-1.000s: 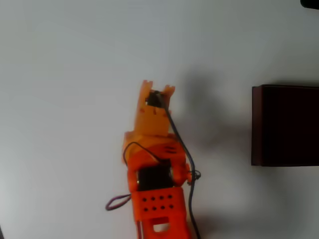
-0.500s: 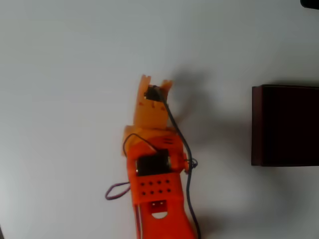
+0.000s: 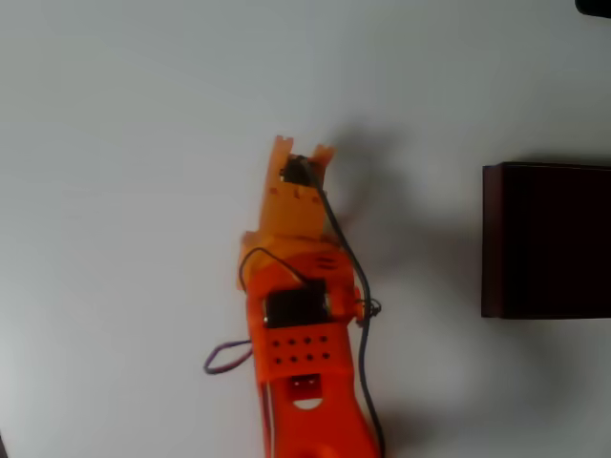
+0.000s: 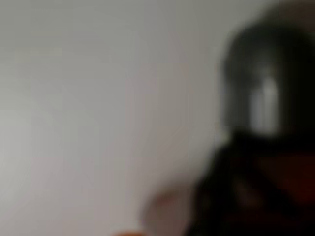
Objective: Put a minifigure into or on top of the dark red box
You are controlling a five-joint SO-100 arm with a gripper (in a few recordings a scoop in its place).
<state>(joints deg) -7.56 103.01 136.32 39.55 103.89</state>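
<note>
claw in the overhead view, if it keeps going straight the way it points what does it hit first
Nothing, as far as the picture shows: the claw points toward the top edge over bare white table. The dark red box sits off to the right, outside that line.

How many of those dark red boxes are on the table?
1. The dark red box sits at the right edge of the overhead view, cut off by the frame, well apart from the gripper. Others could lie outside the picture.

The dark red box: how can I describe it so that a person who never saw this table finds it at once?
In the overhead view, start from the white table and go to its right edge, away from the orange robot arm at the bottom centre. The large rectangular dark red box lies there, cut by the picture's border. Its thin maroon walls and nearly black inside set it apart.
</note>
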